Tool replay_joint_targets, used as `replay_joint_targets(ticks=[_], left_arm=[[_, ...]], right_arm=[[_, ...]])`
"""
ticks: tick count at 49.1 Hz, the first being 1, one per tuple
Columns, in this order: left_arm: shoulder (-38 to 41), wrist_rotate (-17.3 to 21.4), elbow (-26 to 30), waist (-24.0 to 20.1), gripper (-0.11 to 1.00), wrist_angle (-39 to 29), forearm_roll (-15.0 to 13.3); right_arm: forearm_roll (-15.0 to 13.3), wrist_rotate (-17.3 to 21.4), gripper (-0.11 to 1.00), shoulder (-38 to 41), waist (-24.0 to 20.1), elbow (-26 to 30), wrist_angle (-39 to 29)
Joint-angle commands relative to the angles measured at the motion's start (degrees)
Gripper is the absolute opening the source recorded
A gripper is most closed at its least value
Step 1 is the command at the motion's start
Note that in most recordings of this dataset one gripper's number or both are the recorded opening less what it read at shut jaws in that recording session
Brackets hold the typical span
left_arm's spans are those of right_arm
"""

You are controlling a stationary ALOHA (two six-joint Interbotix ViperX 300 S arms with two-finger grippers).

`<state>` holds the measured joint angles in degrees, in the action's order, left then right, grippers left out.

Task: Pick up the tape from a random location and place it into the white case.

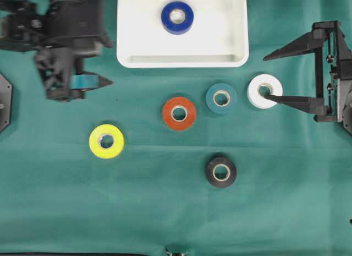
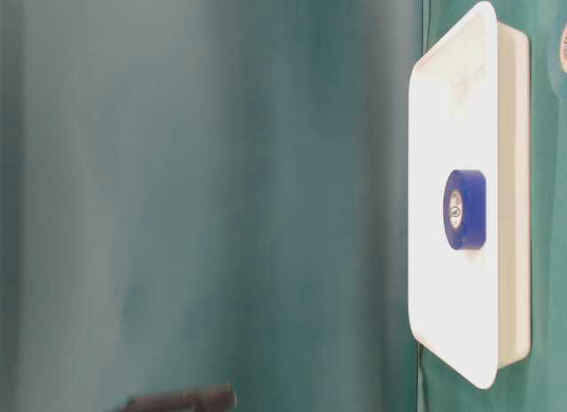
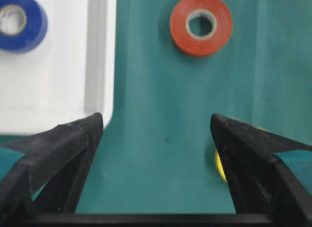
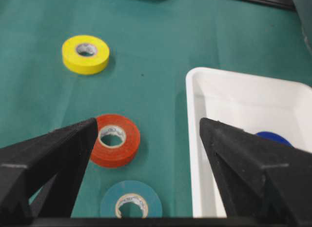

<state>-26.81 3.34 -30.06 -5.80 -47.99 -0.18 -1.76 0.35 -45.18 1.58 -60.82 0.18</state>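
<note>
The white case (image 1: 132,47) sits at the back centre with a blue tape (image 1: 177,17) lying flat inside it; both also show in the table-level view, the case (image 2: 469,93) and the blue tape (image 2: 465,208). On the green cloth lie a red tape (image 1: 179,113), a teal tape (image 1: 221,98), a white tape (image 1: 258,99), a yellow tape (image 1: 106,141) and a black tape (image 1: 221,172). My left gripper (image 1: 109,62) hangs open and empty left of the case's near corner. My right gripper (image 1: 268,77) is open and empty; one fingertip lies over the white tape's hole in the overhead view.
The left wrist view shows bare cloth between the open left gripper (image 3: 156,119), the case rim (image 3: 100,51) to its left and the red tape (image 3: 201,25) ahead. In the right wrist view the right gripper (image 4: 148,123) frames the red tape (image 4: 114,139), teal tape (image 4: 130,202) and case rim (image 4: 195,139).
</note>
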Motion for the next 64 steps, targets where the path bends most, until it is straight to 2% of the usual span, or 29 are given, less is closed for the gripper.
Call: replay_joint_targets(ticks=[1,13,64], left_arm=[[-4.4,-0.1,-2.0,0.2,0.98,0.5,-0.1],[-11.3,-0.1,-6.9,0.3,0.98,2.5,-0.1],[-10.0,0.4,-6.9,0.4,0.98,2.5,-0.1]], right_arm=[[-0.1,-0.1,0.92,0.0,0.1,1.5,-0.3],[-0.1,-0.1,0.92,-0.4,0.0,1.5,-1.2],[0.0,0.4,0.92,-0.4,-0.1,1.7,-1.4]])
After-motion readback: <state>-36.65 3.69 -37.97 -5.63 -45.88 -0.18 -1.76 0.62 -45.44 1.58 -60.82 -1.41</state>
